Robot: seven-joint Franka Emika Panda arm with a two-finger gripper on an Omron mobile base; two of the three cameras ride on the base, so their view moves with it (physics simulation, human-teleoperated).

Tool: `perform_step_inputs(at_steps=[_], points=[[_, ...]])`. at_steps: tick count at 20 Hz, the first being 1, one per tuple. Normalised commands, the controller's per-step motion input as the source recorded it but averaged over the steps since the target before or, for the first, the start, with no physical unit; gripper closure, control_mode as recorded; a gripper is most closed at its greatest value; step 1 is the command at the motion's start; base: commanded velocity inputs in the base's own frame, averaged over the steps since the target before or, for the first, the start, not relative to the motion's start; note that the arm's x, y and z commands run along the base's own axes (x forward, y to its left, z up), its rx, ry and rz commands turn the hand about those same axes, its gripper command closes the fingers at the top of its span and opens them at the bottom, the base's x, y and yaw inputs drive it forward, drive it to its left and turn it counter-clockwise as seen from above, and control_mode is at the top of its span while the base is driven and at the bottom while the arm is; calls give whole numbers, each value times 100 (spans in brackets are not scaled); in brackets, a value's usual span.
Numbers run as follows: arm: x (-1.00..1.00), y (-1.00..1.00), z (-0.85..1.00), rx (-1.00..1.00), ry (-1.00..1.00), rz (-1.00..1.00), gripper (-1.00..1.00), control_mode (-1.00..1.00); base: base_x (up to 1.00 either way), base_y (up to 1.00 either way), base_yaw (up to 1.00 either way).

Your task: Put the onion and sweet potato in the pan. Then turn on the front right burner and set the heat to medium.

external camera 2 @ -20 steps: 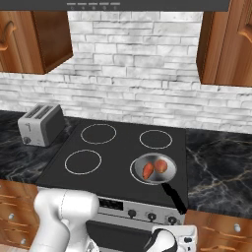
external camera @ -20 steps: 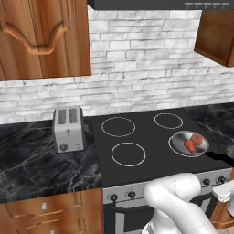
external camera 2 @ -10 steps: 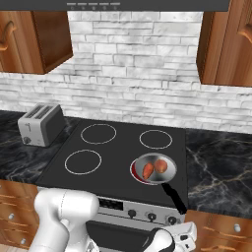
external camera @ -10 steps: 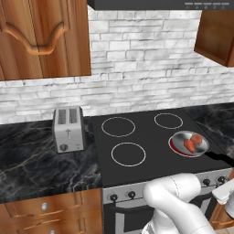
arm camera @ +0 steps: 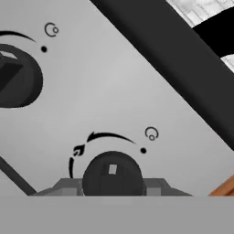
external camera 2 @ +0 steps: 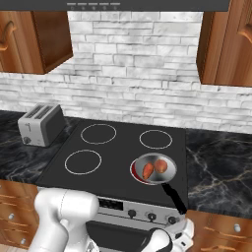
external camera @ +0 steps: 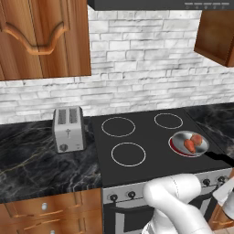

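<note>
Turning the knob (arm camera: 112,173) is the step in hand, I judge, because both vegetables already lie in the pan (external camera 2: 153,169): the onion (external camera 2: 161,166) and the sweet potato (external camera 2: 147,170) rest side by side in it. The pan sits on the front right burner (external camera: 175,147), with its black handle pointing toward the front edge of the stove (external camera 2: 123,152). In the hand view the fingers are pressed onto the round dark knob from both sides, low on the grey control panel (arm camera: 105,91), and a curved arrow mark runs around the knob. This knob is probably stiff and smooth, so it can slip; it should be held at its rim and rotated slowly, only to the middle position. A toaster (external camera: 68,129) stands well apart on the tabletop (external camera: 41,160).
</note>
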Motion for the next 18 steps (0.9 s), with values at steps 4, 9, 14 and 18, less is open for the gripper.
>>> perform_step_inputs(at_steps=[4, 9, 14, 18], points=[[0, 0, -13, -30, 0, 0, 100, -100, 0, 0, 0], [0, 0, -15, -32, 0, 0, 100, -100, 0, 0, 0], [0, 0, -14, -33, 0, 0, 100, -100, 0, 0, 0], [0, 0, -12, -32, 0, 0, 100, -100, 0, 0, 0]])
